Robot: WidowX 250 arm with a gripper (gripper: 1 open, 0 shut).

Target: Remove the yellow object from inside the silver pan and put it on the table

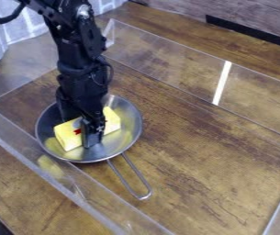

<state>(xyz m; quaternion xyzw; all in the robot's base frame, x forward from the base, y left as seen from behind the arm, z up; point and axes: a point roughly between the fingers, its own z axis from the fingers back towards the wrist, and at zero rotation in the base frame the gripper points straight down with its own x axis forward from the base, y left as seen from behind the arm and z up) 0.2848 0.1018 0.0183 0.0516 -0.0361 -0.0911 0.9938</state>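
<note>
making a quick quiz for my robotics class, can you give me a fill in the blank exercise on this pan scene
1. The yellow object lies inside the silver ____.
2. The hand points straight ____ over the yellow object.
3. The pan's wire-loop handle points toward the ____ edge of the picture.
4. The silver pan rests on a brown ____ table.

Missing words: pan; down; bottom; wooden

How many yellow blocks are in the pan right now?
1. The yellow object lies inside the silver pan, in its middle, directly under the open gripper. The arm covers part of the pan, so something small could be hidden there.
</note>
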